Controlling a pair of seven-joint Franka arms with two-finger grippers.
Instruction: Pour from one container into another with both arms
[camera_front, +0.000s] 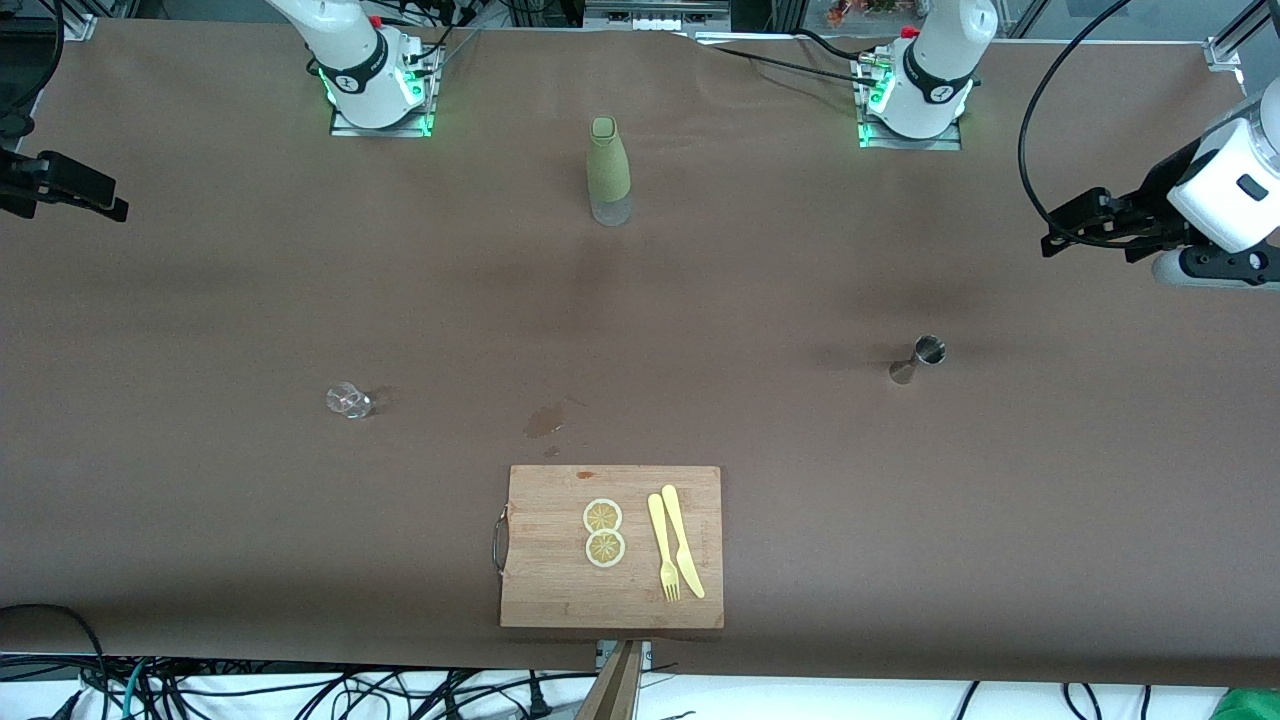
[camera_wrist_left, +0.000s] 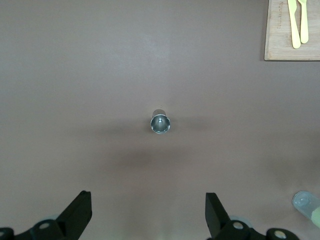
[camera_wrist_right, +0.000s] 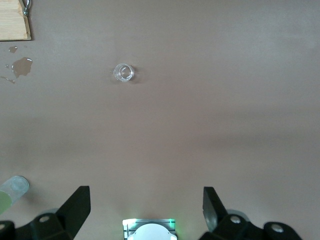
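A: Steel first: the jigger (camera_front: 918, 361) stands upright on the brown table (camera_front: 200, 300) toward the left arm's end, mouth up, untouched. Where's the glass?

B: The small clear glass (camera_front: 348, 400) stands toward the right arm's end, well apart from the jigger and a little nearer the front camera. The olive-green bottle (camera_front: 608, 170) stands between the two bases, and the wooden cutting board (camera_front: 540, 590) with lemon slices (camera_front: 604, 532), a yellow fork (camera_front: 661, 548) and knife (camera_front: 682, 540) lies nearest the camera.

A: And the arms?

B: Both are raised at the table's ends. The left gripper (camera_wrist_left: 148, 215) hangs over bare table with its jaws spread wide and empty, the jigger in its wrist view. The right gripper (camera_wrist_right: 146, 210) does likewise, jaws wide apart, the glass in its view.

A: So nothing is picked up yet?

B: I judge this the very start. Next, the left arm should descend and close around the jigger's narrow waist while the right takes the glass. There's a small wet patch (camera_front: 545, 420) near the board.
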